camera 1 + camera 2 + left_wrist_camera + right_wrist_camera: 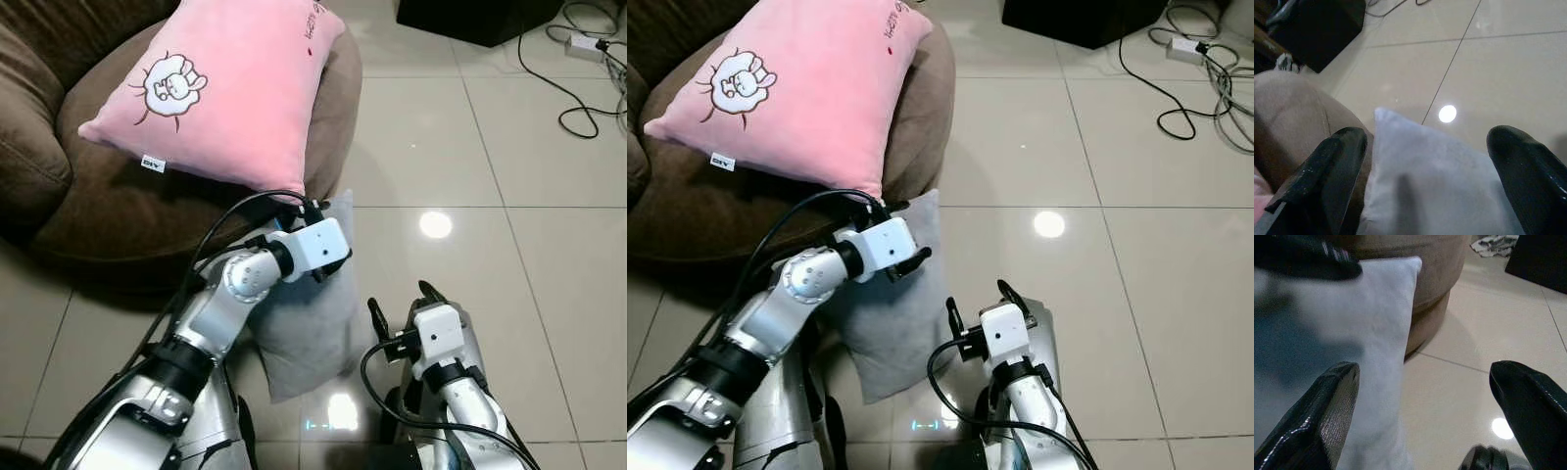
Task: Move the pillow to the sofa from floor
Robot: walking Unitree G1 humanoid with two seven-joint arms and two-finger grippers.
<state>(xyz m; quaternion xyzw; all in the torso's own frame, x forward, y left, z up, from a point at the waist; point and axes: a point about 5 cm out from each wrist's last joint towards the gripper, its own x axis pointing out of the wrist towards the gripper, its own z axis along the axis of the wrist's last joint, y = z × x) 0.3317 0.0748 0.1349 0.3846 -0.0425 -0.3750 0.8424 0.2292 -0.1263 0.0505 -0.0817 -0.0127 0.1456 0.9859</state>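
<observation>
Before me lies a glossy beige tiled floor (509, 157) with dark grout lines and bright ceiling-light reflections. At the far right, black cables (578, 78) loop across the tiles to a white power strip (586, 43); a dark cabinet (470, 18) is cut off by the upper edge, so I cannot make out its full form.

A brown sofa (98, 211) with a rounded seat occupies my left. On its seat rests a pink pillow (230, 93) printed with a white cartoon sheep.

The grey pillow (309, 328), the task's item, stands on edge on the floor, leaning against the sofa's base. My left arm crosses in front of it and hides much of its upper half.

The left gripper (1425, 161) is raised over the top corner of the grey pillow; in its wrist view I see the two black fingers (1327, 166) spread apart, one on either side of the pillow's top edge, with no clamping visible.

The right gripper (404, 305) sits low, just beside the grey pillow's right side. Its fingers (1322, 416) are likewise spread wide, holding nothing; the pillow's side lies before the finger nearer the sofa.
</observation>
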